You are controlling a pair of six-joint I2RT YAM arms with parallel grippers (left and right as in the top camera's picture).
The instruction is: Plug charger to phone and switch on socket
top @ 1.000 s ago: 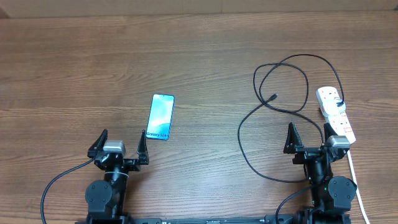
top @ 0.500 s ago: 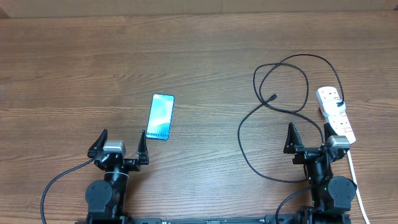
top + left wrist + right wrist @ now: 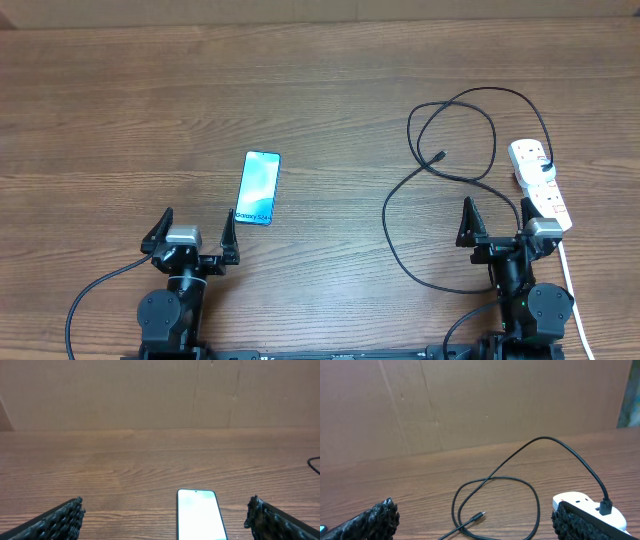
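Wooden table (image 3: 320, 90). Left tool (image 3: 196, 215), fingers apart and empty, near a Galaxy phone (image 3: 258, 188); right tool (image 3: 497, 208), likewise apart, between looped charger cable (image 3: 385, 218) and power strip (image 3: 541, 183).

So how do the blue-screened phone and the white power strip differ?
The slim blue-screened smartphone lies left of centre; the white elongated power strip lies at the far right. The smartphone has nothing plugged in; the power strip holds the plug of the thin black cable. The smartphone is thin, the power strip bulkier. Both rest untouched on the wooden table.
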